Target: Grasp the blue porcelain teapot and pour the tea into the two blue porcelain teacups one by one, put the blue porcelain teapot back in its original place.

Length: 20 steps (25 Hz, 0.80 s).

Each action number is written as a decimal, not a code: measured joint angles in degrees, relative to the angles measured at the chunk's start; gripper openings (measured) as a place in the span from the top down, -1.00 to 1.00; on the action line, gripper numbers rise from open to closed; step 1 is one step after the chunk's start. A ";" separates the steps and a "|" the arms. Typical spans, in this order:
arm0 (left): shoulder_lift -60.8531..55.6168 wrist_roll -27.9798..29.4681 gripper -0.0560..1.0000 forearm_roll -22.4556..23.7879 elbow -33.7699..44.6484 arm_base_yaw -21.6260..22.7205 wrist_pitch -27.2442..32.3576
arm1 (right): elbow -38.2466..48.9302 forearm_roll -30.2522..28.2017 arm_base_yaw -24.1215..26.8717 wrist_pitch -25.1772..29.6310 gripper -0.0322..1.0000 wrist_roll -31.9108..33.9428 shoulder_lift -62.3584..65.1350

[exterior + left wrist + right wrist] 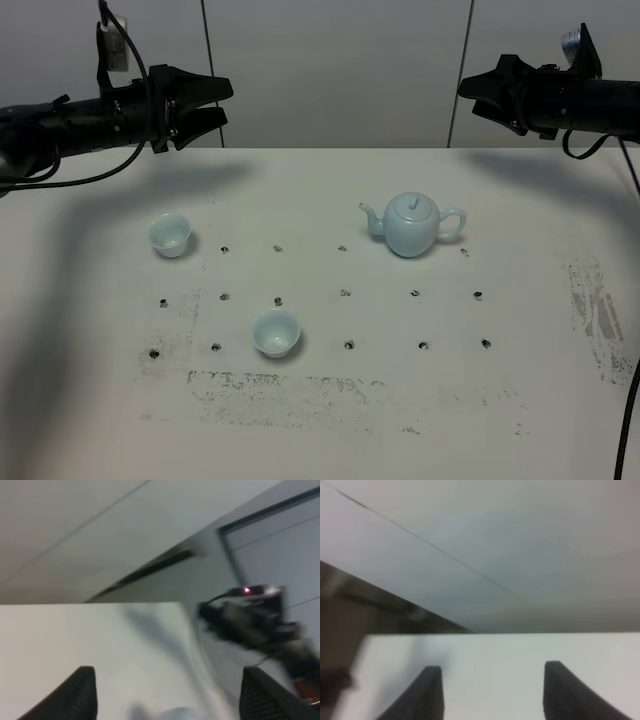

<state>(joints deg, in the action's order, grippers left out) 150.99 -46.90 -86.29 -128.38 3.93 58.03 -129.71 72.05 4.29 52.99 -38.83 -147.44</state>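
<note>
Nothing touched yet, both grippers wide and empty

Near teacup (276,332) sits toward the table (560,400) front edge, far teacup (170,234) by the left edge, and the teapot (412,224) is back-right, its handle facing the right gripper (470,98), so that arm's the natural grabber. Left gripper (225,103) hovers over the back-left corner. Only the high view shows all of that; the blurry wrist views catch fingers, table and wall, plus the right arm in the left one.

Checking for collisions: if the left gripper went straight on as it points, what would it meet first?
Likely the right gripper, facing it at similar height; nothing shows between, though depth is unclear.
</note>
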 joint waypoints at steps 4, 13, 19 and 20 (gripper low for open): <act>0.00 5.89 -0.34 22.11 -9.23 -0.94 -4.61 | -4.42 -20.19 -0.12 -1.69 0.04 3.02 0.00; -2.70 26.57 -0.27 78.95 -15.24 -6.87 -5.07 | -7.47 -66.41 -1.21 7.42 0.06 22.70 0.00; -16.40 27.37 -0.20 92.75 6.93 -8.24 -9.10 | 2.72 -75.42 -2.92 14.11 0.07 25.01 8.10; -18.95 28.98 -0.17 94.93 11.35 -8.24 -10.16 | 4.16 -75.61 -2.92 15.23 0.07 25.27 9.78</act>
<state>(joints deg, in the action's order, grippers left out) 132.04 -17.91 8.64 -117.04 -4.32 47.87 -125.55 -3.56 1.37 68.22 -13.56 -137.66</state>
